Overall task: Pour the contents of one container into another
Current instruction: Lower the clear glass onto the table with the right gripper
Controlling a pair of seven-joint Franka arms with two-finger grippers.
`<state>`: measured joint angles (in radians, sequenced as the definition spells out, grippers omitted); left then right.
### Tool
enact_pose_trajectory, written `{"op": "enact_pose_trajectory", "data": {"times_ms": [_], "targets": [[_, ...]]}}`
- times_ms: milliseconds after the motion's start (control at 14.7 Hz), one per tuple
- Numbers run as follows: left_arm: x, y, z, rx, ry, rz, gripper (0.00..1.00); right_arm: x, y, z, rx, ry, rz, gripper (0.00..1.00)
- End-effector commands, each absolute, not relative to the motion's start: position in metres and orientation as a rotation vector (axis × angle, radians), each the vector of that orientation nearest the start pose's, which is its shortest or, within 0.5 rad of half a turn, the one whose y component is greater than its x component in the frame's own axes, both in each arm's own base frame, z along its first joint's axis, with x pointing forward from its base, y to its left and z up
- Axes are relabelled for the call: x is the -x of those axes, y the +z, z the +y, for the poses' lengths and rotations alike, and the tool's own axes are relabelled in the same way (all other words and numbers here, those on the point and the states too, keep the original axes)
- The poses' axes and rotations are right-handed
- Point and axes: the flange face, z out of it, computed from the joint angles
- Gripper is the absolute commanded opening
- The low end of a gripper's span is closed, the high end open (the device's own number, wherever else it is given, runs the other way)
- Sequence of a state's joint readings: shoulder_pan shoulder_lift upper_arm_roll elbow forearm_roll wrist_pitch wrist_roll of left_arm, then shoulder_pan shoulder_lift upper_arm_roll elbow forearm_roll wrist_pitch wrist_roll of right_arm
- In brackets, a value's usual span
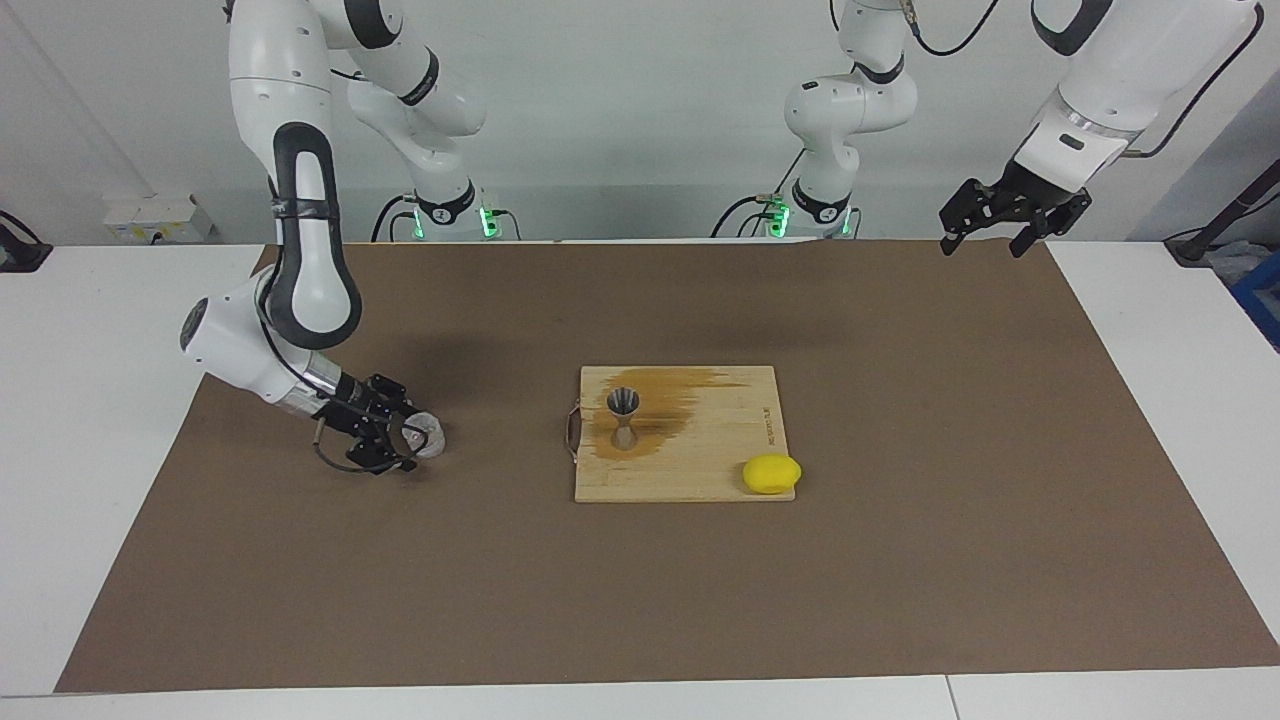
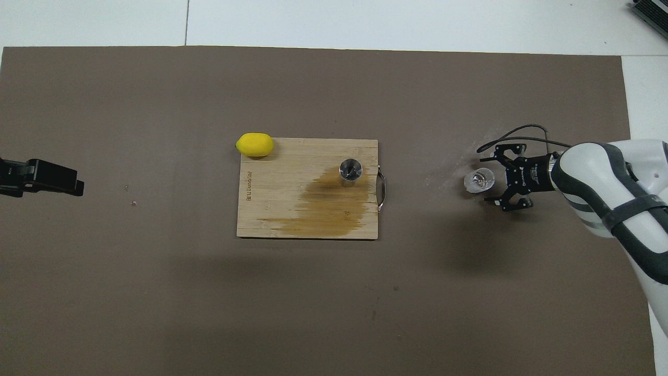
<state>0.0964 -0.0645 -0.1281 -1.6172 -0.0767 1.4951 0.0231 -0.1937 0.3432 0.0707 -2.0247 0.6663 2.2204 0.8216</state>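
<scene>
On board: jigger upright; glass cup on mat — right gripper jaws open beside; left gripper open.

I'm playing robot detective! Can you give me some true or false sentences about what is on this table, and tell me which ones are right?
1. The small clear glass cup stands on the brown mat. True.
2. The silvery steel hourglass-shaped jigger lies tipped over. False: it stands upright on the wooden cutting board.
3. The right tool squeezes the cup. False: it is open beside it.
4. A yellow lemon sits at the board's corner. True.
5. The left tool holds the lemon. False: it waits open in the air over the mat's edge, holding nothing.
</scene>
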Motion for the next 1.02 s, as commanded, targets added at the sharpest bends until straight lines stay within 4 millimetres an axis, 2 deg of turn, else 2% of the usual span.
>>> {"op": "enact_pose_trajectory", "data": {"times_ms": [0,136,204,339,543,746,950], "targets": [[-0.520,0.632,-0.026,3.219,0.080,0.086,1.00,-0.580,0.292,-0.055,2.247,0.326,1.638,1.00],[-0.520,0.632,-0.026,3.219,0.080,0.086,1.00,-0.581,0.312,-0.053,2.400,0.245,1.532,1.00],[-0.520,0.632,-0.026,3.219,0.080,0.086,1.00,-0.581,0.320,-0.044,2.482,0.215,1.449,1.00],[-0.520,0.632,-0.026,3.219,0.080,0.089,1.00,-0.579,0.330,-0.037,2.658,0.170,1.270,1.00],[-0.520,0.632,-0.026,3.219,0.080,0.086,1.00,-0.574,0.350,-0.005,2.961,0.115,0.900,1.00],[-0.520,0.632,-0.026,3.219,0.080,0.089,1.00,-0.571,0.366,0.020,3.027,0.089,0.778,1.00],[-0.520,0.632,-0.026,3.219,0.080,0.086,1.00,-0.562,0.394,0.041,3.081,0.084,0.523,1.00]]}}
